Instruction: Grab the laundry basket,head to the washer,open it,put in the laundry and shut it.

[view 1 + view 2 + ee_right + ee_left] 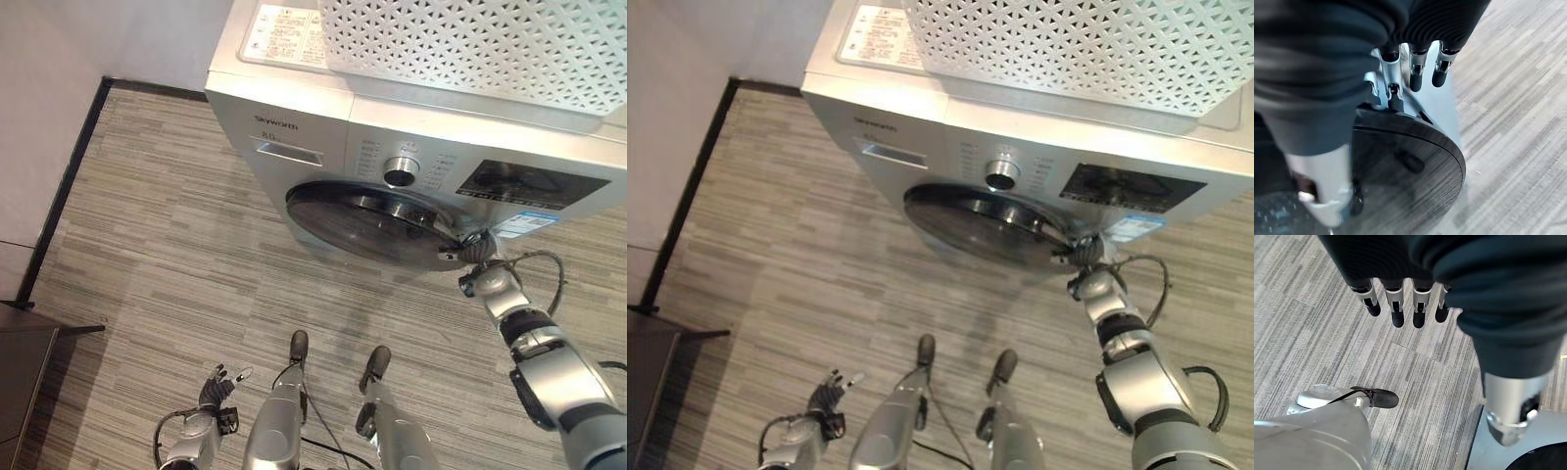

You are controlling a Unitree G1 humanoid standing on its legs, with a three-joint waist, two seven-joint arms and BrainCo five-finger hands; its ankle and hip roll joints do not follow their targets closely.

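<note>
A white perforated laundry basket (470, 44) stands on top of the silver washer (294, 127). The washer's round dark door (362, 215) faces me below the control panel. My right hand (477, 250) is stretched out to the door's right edge. In the right wrist view its fingers (1418, 73) are nearly straight, with one dark tip resting on the rim of the door (1405, 166). I cannot tell whether the door is shut tight or slightly ajar. My left hand (214, 390) hangs low at my left side, its fingers (1396, 303) straight over the floor, holding nothing.
A round knob (400, 172) and a detergent drawer (289, 152) sit on the washer's front. A pale wall with a dark baseboard (69, 176) runs along the left. Dark furniture (20, 362) stands at the lower left. Striped carpet (167, 255) lies before the washer.
</note>
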